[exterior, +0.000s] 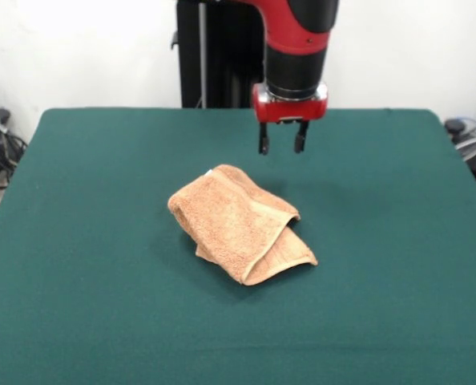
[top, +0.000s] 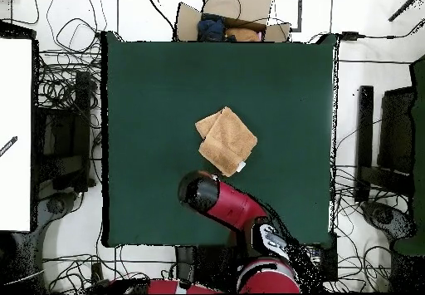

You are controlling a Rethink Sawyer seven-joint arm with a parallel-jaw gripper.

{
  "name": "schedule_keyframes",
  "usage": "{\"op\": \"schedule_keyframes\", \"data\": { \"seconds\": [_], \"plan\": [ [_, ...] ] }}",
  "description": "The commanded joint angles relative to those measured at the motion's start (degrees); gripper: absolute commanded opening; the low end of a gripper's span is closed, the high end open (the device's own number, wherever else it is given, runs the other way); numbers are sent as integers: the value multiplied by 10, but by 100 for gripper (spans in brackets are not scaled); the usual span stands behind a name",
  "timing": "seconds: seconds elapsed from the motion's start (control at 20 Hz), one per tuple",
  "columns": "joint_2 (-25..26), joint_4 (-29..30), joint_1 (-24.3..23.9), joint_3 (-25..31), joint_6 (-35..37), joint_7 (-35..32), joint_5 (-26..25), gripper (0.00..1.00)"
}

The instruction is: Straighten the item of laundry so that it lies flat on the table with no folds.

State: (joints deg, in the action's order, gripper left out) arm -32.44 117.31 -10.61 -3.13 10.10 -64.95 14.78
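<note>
The item of laundry [exterior: 240, 222] is a peach-orange towel lying folded over itself near the middle of the dark green table [exterior: 86, 241]. Its folded edges point toward the front right in the front view. From overhead the towel [top: 226, 140] shows as a doubled patch with a small white tag at its lower right corner. My gripper [exterior: 282, 145] hangs above the table behind the towel, apart from it, open with nothing between its two dark fingers. In the overhead view the arm [top: 217, 199] covers the gripper.
A cardboard box [top: 235, 17] with cloth items sits just past the table's top edge in the overhead view. Cables and equipment [top: 62, 134] crowd the floor on both sides of the table.
</note>
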Motion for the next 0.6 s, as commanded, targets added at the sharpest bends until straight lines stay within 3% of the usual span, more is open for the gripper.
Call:
{"op": "schedule_keyframes", "data": {
  "seconds": [0.05, 0.6],
  "plan": [
    [-12, 27, -32, 33, -22, -116, -23, 100],
    [11, 14, -44, 53, -34, -123, -26, 100]
  ]
}}
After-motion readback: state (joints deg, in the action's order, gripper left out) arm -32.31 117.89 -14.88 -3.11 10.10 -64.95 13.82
